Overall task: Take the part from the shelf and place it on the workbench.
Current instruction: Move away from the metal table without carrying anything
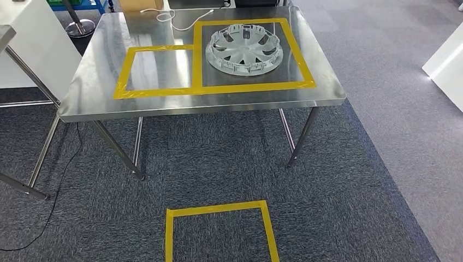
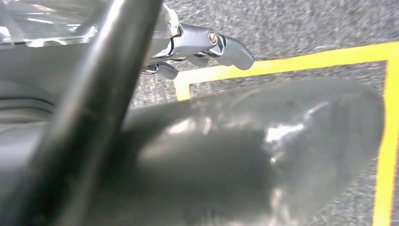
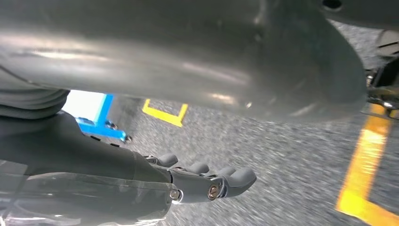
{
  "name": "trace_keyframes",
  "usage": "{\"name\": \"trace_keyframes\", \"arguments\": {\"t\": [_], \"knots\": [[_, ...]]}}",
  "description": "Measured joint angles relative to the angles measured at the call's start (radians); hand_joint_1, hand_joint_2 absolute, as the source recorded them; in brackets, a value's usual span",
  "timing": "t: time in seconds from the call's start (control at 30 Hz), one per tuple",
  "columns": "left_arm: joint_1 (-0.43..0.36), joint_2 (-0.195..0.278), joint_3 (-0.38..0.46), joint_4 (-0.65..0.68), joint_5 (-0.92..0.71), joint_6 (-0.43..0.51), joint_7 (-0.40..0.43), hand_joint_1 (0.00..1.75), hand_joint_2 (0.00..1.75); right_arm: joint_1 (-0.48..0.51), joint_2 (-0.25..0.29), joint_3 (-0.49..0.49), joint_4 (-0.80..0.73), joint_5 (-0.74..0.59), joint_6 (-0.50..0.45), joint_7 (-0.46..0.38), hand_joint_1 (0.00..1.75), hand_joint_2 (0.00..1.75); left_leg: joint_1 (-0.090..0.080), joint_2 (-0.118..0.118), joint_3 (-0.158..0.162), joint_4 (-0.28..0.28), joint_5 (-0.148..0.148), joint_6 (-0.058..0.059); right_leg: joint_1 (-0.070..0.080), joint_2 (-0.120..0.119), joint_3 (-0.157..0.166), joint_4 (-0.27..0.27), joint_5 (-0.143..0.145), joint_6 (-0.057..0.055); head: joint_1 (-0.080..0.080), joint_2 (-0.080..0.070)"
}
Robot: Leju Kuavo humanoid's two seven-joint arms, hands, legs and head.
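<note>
On the steel workbench (image 1: pixel 98 98), the light, stiff wheel cover (image 1: pixel 244 50) suits rim grips; both hands (image 2: pixel 207 44) (image 3: pixel 211 181) hang empty, fingers apart.

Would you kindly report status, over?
Left robot hand and right robot hand empty, fingers apart. Wheel cover sits on workbench, inside taped box. Nothing obstructing.

Floor's all dark grey-blue carpet tiles (image 1: pixel 218 164), switching to a lighter grey strip (image 1: pixel 393 65) off to one side. Yellow tape square (image 1: pixel 218 229) stuck on the carpet, just short of a steel table (image 1: pixel 93 93) on thin metal legs. White cabinet (image 1: pixel 38 43) next to it, black cable (image 1: pixel 54 202) trailing across the floor, and a white cord (image 1: pixel 180 19) lying on the tabletop.
</note>
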Motion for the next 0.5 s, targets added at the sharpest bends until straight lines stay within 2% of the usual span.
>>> {"name": "trace_keyframes", "arguments": {"t": [0.03,0.07,0.1,0.13,0.17,0.23,0.27,0.3,0.33,0.4,0.43,0.47,0.5], "knots": [[0.0,-0.001,-0.001,0.001,0.0,-0.002,0.001,0.0,0.0,0.0,-0.002,0.0,0.0,0.001,-0.001,-0.001,0.0,0.0,0.001,0.0,-0.016,0.009,0.007,-0.003,-0.001,0.0,0.047,-0.054,0.027,0.0,0.0,0.0],[0.0,-0.002,-0.002,0.001,0.0,-0.004,0.002,0.0,0.0,-0.001,-0.003,0.0,0.0,0.002,-0.001,-0.002,0.0,0.0,0.0,0.0,-0.03,0.02,0.012,-0.007,-0.002,0.0,0.104,-0.129,0.036,-0.001,0.001,0.0],[-0.001,-0.004,-0.003,0.002,0.0,-0.007,0.004,0.0,0.0,-0.001,-0.005,0.0,0.001,0.004,-0.002,-0.003,0.0,0.0,-0.001,0.0,-0.042,0.031,0.016,-0.012,-0.001,0.001,0.153,-0.2,0.033,-0.004,0.001,0.0],[-0.001,-0.006,-0.004,0.002,-0.001,-0.008,0.007,0.0,0.0,-0.002,-0.007,0.0,0.002,0.005,-0.002,-0.002,0.0,0.0,-0.002,0.0,-0.05,0.039,0.02,-0.018,0.001,0.001,0.186,-0.253,0.023,-0.009,0.002,0.0],[-0.001,-0.008,-0.006,0.002,-0.002,-0.008,0.01,0.0,0.0,-0.002,-0.008,0.0,0.002,0.006,-0.001,0.001,0.0,0.0,-0.004,0.0,-0.056,0.045,0.025,-0.024,0.003,0.002,0.201,-0.28,0.012,-0.015,0.002,0.0],[-0.001,-0.011,-0.009,0.003,-0.004,-0.008,0.015,0.0,0.0,-0.001,-0.01,0.0,0.006,0.007,0.004,0.012,0.0,0.0,-0.003,-0.001,-0.061,0.049,0.034,-0.037,0.003,0.0,0.193,-0.287,0.019,-0.03,0.003,0.0],[-0.001,-0.014,-0.011,0.004,-0.005,-0.008,0.017,0.0,0.0,-0.002,-0.01,0.0,0.008,0.007,0.007,0.017,0.0,0.0,-0.001,-0.003,-0.066,0.058,0.022,-0.042,0.002,-0.002,0.186,-0.288,0.028,-0.039,0.004,0.0],[0.001,-0.016,-0.012,0.005,-0.007,-0.008,0.019,0.0,0.0,-0.002,-0.011,0.0,0.01,0.007,0.009,0.021,0.0,0.0,0.001,-0.005,-0.077,0.083,-0.009,-0.048,0.001,-0.005,0.176,-0.29,0.038,-0.048,0.002,0.0],[0.002,-0.018,-0.013,0.006,-0.008,-0.008,0.02,0.0,0.0,-0.002,-0.012,0.0,0.011,0.008,0.01,0.023,0.0,0.0,0.004,-0.007,-0.091,0.126,-0.056,-0.053,0.0,-0.008,0.164,-0.291,0.05,-0.054,0.002,0.0],[0.002,-0.022,-0.014,0.008,-0.009,-0.008,0.02,0.0,0.0,-0.001,-0.013,0.0,0.012,0.01,0.012,0.028,0.0,0.0,0.008,-0.009,-0.121,0.245,-0.153,-0.062,0.003,-0.01,0.135,-0.288,0.071,-0.058,-0.002,0.0],[0.002,-0.023,-0.015,0.009,-0.01,-0.008,0.021,0.0,0.0,0.0,-0.014,0.0,0.014,0.011,0.014,0.032,0.0,0.0,0.01,-0.009,-0.125,0.295,-0.174,-0.064,0.004,-0.01,0.12,-0.286,0.081,-0.057,-0.001,0.0],[0.002,-0.024,-0.017,0.009,-0.011,-0.007,0.021,0.0,0.0,0.0,-0.015,0.0,0.015,0.012,0.015,0.039,0.0,0.0,0.01,-0.009,-0.117,0.317,-0.17,-0.065,0.005,-0.01,0.103,-0.281,0.09,-0.056,-0.002,0.0],[0.002,-0.025,-0.018,0.01,-0.012,-0.006,0.022,0.0,0.0,0.001,-0.016,0.0,0.016,0.011,0.016,0.05,0.0,0.0,0.01,-0.009,-0.092,0.305,-0.147,-0.063,0.005,-0.01,0.087,-0.276,0.099,-0.055,-0.002,0.0]]}}
